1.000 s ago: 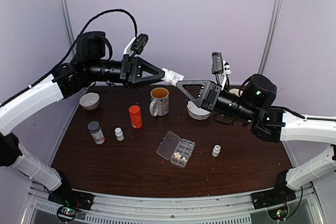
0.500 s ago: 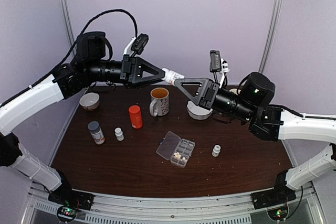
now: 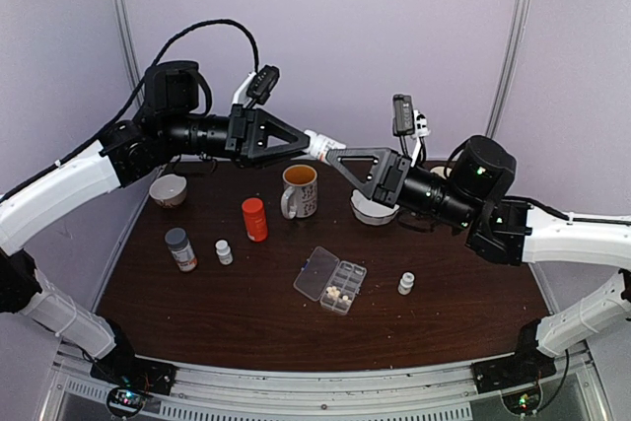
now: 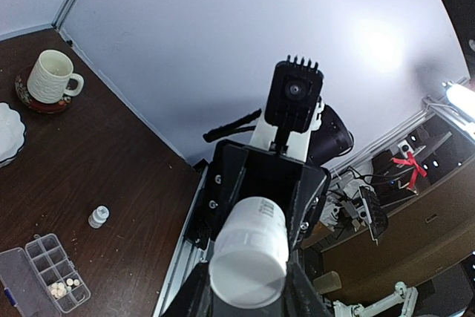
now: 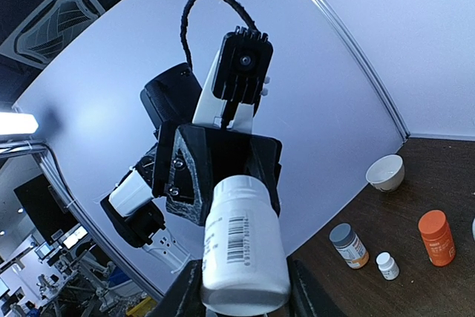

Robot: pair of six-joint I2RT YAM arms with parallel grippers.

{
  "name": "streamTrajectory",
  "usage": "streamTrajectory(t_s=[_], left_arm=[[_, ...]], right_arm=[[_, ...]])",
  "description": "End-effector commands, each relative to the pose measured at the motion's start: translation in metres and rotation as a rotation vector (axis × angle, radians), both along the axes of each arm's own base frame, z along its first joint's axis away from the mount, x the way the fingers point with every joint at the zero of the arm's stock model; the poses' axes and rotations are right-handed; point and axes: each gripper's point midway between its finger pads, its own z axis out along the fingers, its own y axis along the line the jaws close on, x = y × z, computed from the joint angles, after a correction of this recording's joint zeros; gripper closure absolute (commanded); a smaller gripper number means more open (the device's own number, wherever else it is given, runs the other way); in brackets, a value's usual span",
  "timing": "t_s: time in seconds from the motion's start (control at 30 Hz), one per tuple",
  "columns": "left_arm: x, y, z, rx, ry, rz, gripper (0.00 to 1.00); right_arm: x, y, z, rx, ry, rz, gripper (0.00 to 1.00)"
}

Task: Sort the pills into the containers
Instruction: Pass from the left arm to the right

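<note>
Has brought the right gripper (image 3: 332,154) slightly up and leftward since a second ago, onto the free end of the white bottle (image 3: 321,144); has left everything on the table (image 3: 246,317) where it was. Grips that bottle in the left gripper (image 3: 307,141), jaws partly closed around its cap, in the air above the mug (image 3: 299,190). Flanks the other end closely with the right fingers; cannot tell whether pressing.

Counting:
- one mug, and one white cup on a saucer at the back right
- two bowls: small bowl (image 3: 168,189) left of the mug, white bowl (image 3: 375,209) just right
- one orange bottle (image 3: 254,219) and one grey-capped bottle (image 3: 179,248), both left-front
- one small white bottle (image 3: 225,251) left-front, another small white bottle (image 3: 406,283) right-front
- one organizer box (image 3: 331,281) front-right of the mug

Lies flat, clear, lid (image 3: 315,274) swung open, gridded compartments (image 3: 352,273) exposed. Holds the pills (image 3: 338,293), a small whitish cluster, in one near compartment.
</note>
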Motion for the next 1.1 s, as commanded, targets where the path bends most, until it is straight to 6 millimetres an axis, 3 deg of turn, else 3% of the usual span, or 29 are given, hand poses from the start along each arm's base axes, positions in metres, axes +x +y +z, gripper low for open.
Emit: streamTrajectory(t_s=[0.0,0.17,0.67,0.87,0.9,0.93,1.0,1.07], left_arm=[[-0.007,0.001,0.006,-0.013,-0.021,-0.023,0.80],[-0.009,0.002,0.005,-0.008,-0.009,-0.032,0.80],[-0.017,0.007,0.001,0.022,0.191,-0.032,0.80],[-0.017,0.009,0.000,0.032,0.204,-0.013,0.79],[-0.016,0.009,0.000,0.031,0.188,-0.009,0.74],[-0.016,0.010,0.002,0.028,0.169,-0.006,0.51],[-0.015,0.013,0.004,0.024,0.124,0.008,0.23],[-0.013,0.017,0.007,0.022,0.051,0.026,0.07]], right_arm=[[-0.003,0.002,0.009,-0.009,-0.056,-0.002,0.72],[-0.008,0.006,0.006,-0.077,-0.167,-0.021,0.74],[-0.025,-0.009,-0.010,-0.502,-0.853,-0.311,0.75],[-0.021,-0.010,-0.013,-0.551,-0.875,-0.360,0.78],[-0.023,-0.010,-0.013,-0.535,-0.859,-0.347,0.78],[-0.025,-0.009,-0.012,-0.514,-0.842,-0.336,0.78],[-0.027,-0.009,-0.010,-0.477,-0.798,-0.321,0.79],[-0.031,-0.010,-0.008,-0.437,-0.752,-0.296,0.79]])
